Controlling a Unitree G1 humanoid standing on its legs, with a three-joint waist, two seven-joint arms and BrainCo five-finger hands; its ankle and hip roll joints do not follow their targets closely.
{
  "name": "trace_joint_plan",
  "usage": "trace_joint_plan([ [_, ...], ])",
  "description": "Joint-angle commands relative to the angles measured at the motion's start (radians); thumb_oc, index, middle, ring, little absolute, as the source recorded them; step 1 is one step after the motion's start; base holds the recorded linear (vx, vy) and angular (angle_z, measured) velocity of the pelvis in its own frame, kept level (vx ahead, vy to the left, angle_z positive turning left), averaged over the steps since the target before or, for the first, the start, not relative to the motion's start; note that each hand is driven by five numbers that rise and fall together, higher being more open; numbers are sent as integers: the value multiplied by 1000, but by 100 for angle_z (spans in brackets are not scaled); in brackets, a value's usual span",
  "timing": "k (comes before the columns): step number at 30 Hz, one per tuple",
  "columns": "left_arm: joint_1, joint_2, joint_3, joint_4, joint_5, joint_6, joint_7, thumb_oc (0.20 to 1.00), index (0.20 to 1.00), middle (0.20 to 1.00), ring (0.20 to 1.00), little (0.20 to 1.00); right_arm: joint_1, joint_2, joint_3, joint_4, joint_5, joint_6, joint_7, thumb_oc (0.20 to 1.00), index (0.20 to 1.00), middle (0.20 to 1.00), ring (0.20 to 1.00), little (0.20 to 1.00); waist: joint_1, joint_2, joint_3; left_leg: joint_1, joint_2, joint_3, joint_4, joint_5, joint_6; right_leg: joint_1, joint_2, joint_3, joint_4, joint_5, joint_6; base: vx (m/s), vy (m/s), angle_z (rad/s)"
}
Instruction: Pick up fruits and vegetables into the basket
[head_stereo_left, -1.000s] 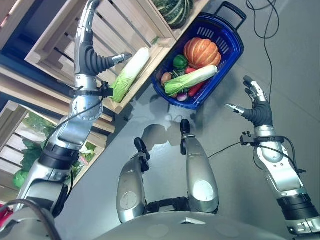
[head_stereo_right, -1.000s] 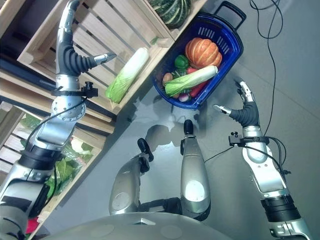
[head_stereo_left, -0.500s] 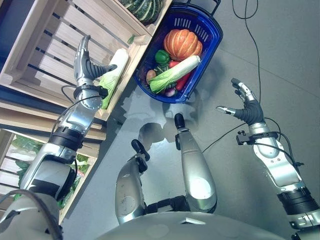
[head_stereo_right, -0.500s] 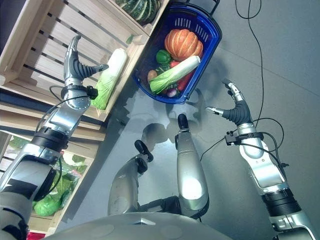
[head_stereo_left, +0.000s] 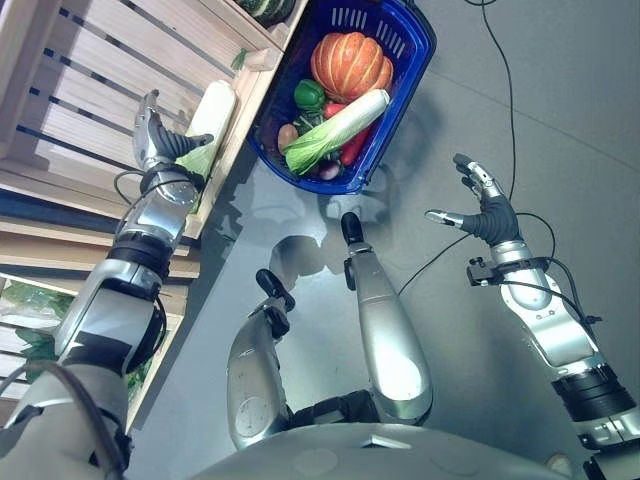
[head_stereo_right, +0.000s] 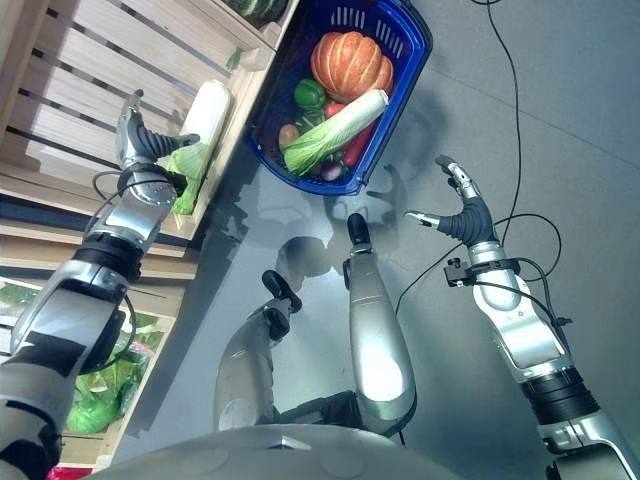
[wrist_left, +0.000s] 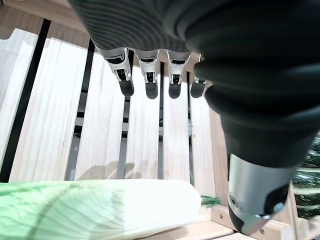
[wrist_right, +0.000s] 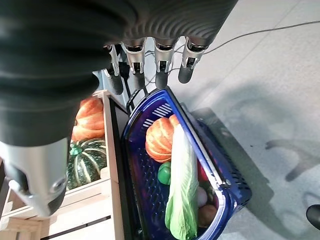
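A blue basket (head_stereo_left: 398, 118) stands on the grey floor beside a wooden crate (head_stereo_left: 90, 90). It holds an orange pumpkin (head_stereo_left: 350, 65), a green pepper (head_stereo_left: 308, 95), a long napa cabbage (head_stereo_left: 335, 130) and smaller red and brown produce. A second napa cabbage (head_stereo_left: 208, 115) lies along the crate's front edge. My left hand (head_stereo_left: 155, 135) is inside the crate at that cabbage's leafy end. Its fingers (wrist_left: 150, 82) are straight over the slats, with the cabbage (wrist_left: 100, 210) lying beside the thumb. My right hand (head_stereo_left: 488, 212) hovers open above the floor, right of the basket, with nothing in it.
A dark green striped squash (wrist_right: 87, 160) and another orange pumpkin (wrist_right: 90, 125) sit in the neighbouring crate behind the basket. Leafy greens (head_stereo_right: 100, 400) fill a lower crate at the left. Open grey floor lies to the basket's right.
The camera has shifted, so crate and basket sit higher in view. My left arm has lowered into the crate beside the cabbage. The cabbage stays in the crate.
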Motion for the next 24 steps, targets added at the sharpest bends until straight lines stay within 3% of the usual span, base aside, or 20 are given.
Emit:
trace_joint_plan([
  [1,-15,89,14,48,-15,16,23,1000,1000,1000,1000,1000,-5,-9,-14,-13,43,-17,-26,1000,1000,1000,1000,1000,-25,-35,-28,-101,20,18,91,-44,28,-31,16,15,51,-99,48,5,21,-4],
  [12,-65,117,1,177,-57,25,6,1000,1000,1000,1000,1000,-13,-19,2,2,57,-32,-37,1000,1000,1000,1000,1000,-40,-29,-28,-170,15,21,117,-61,25,-111,21,39,58,-89,47,11,14,-4],
  [24,-55,78,-9,234,-78,30,-34,1000,1000,1000,1000,1000,-44,-16,34,26,69,-17,-58,1000,1000,1000,1000,1000,-32,-17,-28,-241,2,14,128,-71,23,-195,24,38,86,-95,44,4,2,-1],
])
